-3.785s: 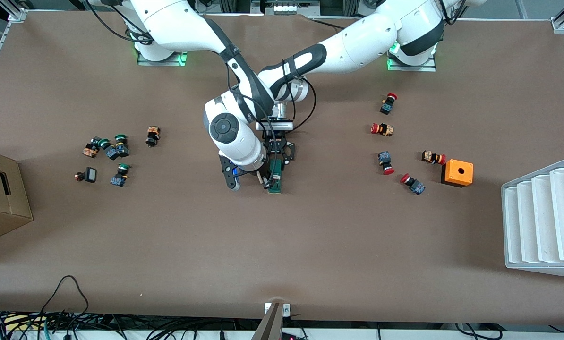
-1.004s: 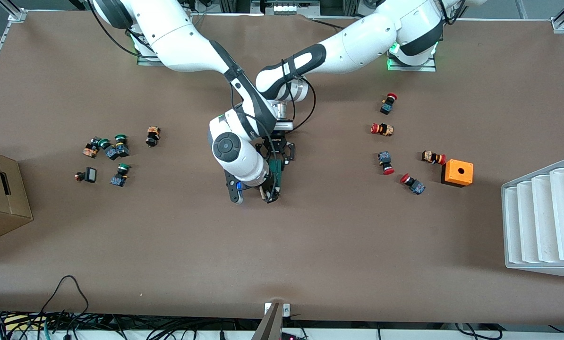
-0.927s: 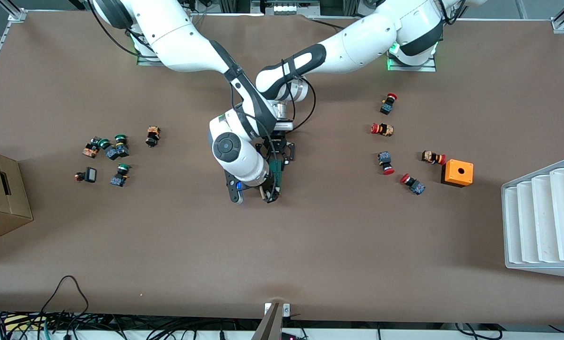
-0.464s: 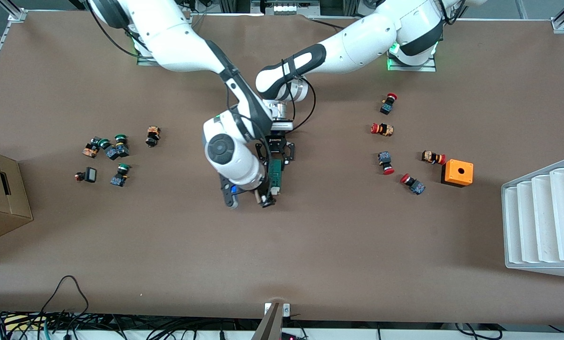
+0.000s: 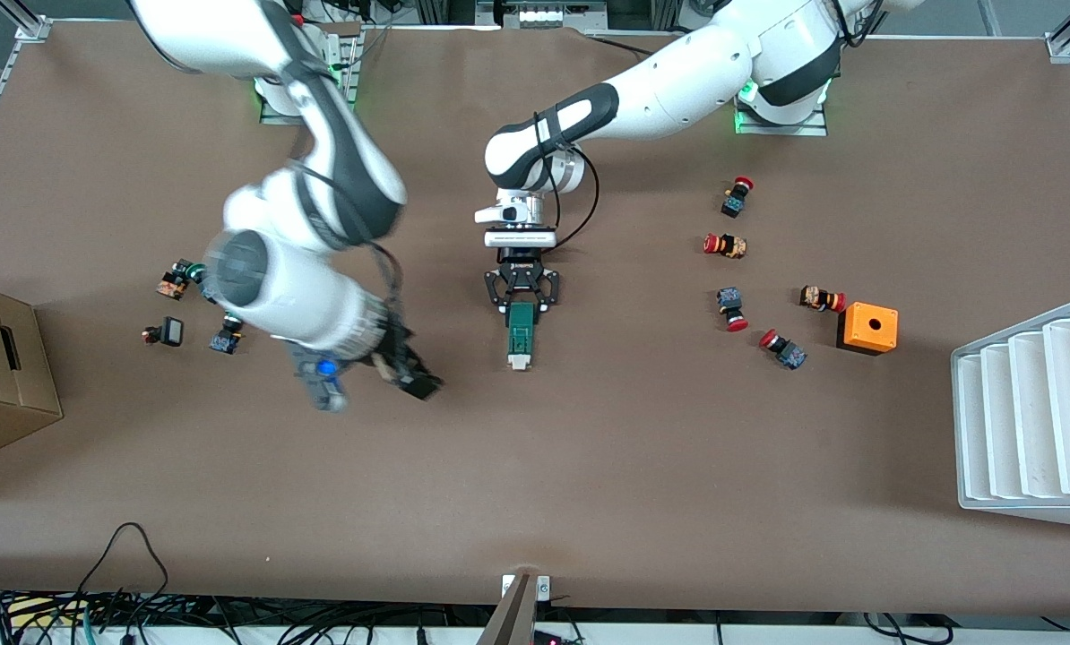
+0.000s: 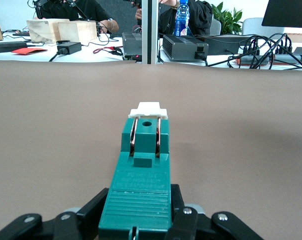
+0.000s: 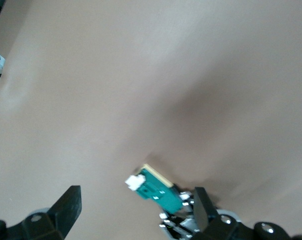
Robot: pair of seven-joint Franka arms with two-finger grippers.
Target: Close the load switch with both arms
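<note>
So the load switch [image 5: 521,339] is lying flat on the brown table [image 5: 642,448] pretty much mid-table, with its white lever piece [image 5: 519,362] on the end nearer the front camera. The left gripper [image 5: 522,306] is clamped on the switch's other end, fingers pinching the green body from both sides, and in the left wrist view you can see the load switch [image 6: 141,180] running straight out from between the fingers [image 6: 188,220] with the lever piece [image 6: 149,109] at the tip. The right gripper [image 5: 402,372] is up in the air over bare table, off toward the right arm's end from the switch and well apart from it, jaws spread wide with nothing in them; its own wrist view shows the two fingers [image 7: 66,207] far apart and the load switch [image 7: 153,187] way down below. Green-capped push buttons [image 5: 196,285] sit in a cluster toward the right arm's end, red-capped push buttons [image 5: 732,278] and an orange box [image 5: 868,328] toward the left arm's end.
</note>
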